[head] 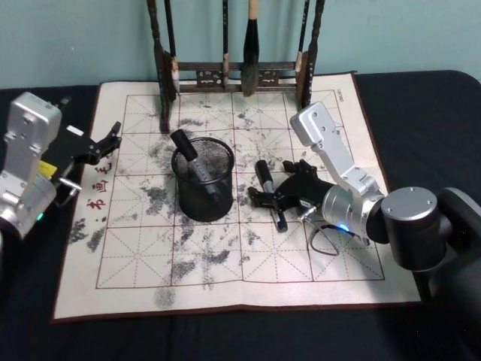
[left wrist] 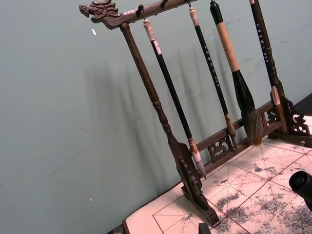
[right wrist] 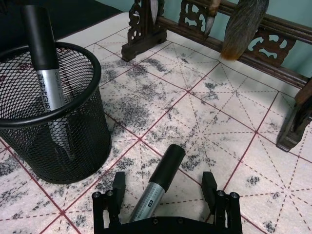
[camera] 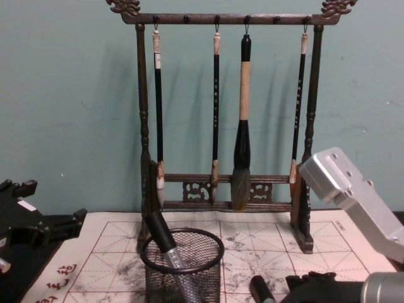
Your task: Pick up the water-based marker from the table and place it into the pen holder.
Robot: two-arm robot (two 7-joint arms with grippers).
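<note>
right end effector (right wrist: 164,179) spread astride one marker (right wrist: 168,163) — second marker (right wrist: 44,63) in pen holder (right wrist: 29,120).

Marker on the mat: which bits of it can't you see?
Right wrist view: the marker's back end, under the right hand.
Head view: its middle, covered by that hand.
Chest view: everything but its cap, cut off by the bottom edge.
Label writing: too small to read.

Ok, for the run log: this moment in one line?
right gripper: open, straddling marker on mat | left gripper: parked left | pen holder: upright
</note>
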